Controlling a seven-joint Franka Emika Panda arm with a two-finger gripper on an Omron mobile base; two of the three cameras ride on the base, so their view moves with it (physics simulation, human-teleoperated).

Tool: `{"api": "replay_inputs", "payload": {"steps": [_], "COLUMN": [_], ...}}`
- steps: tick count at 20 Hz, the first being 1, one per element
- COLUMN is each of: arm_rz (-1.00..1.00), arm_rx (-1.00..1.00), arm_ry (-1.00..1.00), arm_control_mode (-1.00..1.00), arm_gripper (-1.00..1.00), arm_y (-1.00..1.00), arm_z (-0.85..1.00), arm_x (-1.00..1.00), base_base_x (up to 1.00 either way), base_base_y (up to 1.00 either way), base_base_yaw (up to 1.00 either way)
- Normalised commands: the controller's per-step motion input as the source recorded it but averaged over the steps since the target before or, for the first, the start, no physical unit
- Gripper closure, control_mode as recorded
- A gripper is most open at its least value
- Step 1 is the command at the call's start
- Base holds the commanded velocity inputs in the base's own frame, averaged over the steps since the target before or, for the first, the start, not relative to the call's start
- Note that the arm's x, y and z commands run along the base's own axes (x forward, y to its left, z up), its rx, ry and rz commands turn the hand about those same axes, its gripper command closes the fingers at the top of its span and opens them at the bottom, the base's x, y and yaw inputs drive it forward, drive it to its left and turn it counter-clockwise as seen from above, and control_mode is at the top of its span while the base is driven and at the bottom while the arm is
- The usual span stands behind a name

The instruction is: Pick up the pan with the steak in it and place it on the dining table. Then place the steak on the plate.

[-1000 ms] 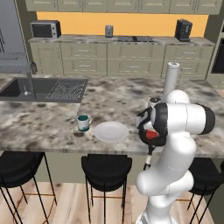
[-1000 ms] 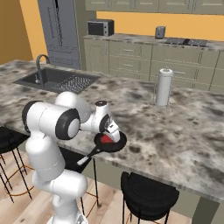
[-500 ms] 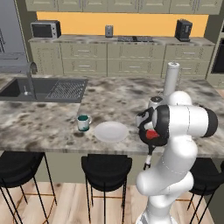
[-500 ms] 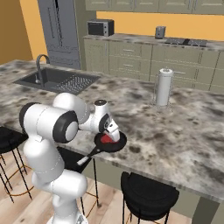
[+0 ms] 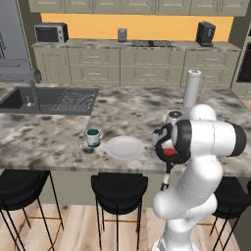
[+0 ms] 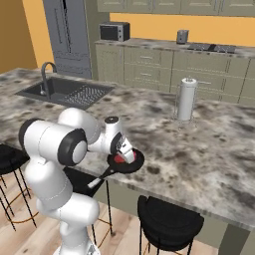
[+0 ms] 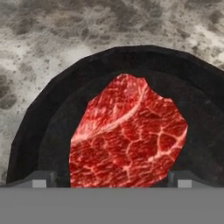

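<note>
The black pan rests on the dining table near its front edge, with its handle sticking out over the edge. The red steak lies in the pan. My gripper hangs open just over the steak, one fingertip on each side of it. From the left base view, the gripper and my arm hide most of the pan; a bit of steak shows. The pale plate lies empty, left of the pan.
A teal mug stands left of the plate. A paper towel roll stands farther back on the table, and a sink is set in at the far left. Black stools line the table's front edge.
My arm has sunk a little, bringing the open gripper closer over the steak. Pan, steak and plate lie where they were.
</note>
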Motion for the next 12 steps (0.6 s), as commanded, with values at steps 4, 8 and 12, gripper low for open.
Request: {"api": "replay_inputs", "payload": {"steps": [4, 8, 12], "arm_rz": [-0.01, -0.02, 0.0], "arm_rx": [0.0, 0.0, 0.0], "arm_ry": [0.02, 0.01, 0.0], "arm_control_mode": [-1.0, -1.0, -1.0], "arm_gripper": [-1.0, -1.0, 1.0], "arm_y": [0.0, 0.0, 0.0], "arm_z": [-0.24, -0.45, -0.11], "arm_x": [0.0, -0.04, -0.01], "base_base_x": [0.0, 0.0, 0.0], "base_base_y": [0.0, 0.0, 0.0], "base_base_yaw": [0.0, 0.0, 0.0]}}
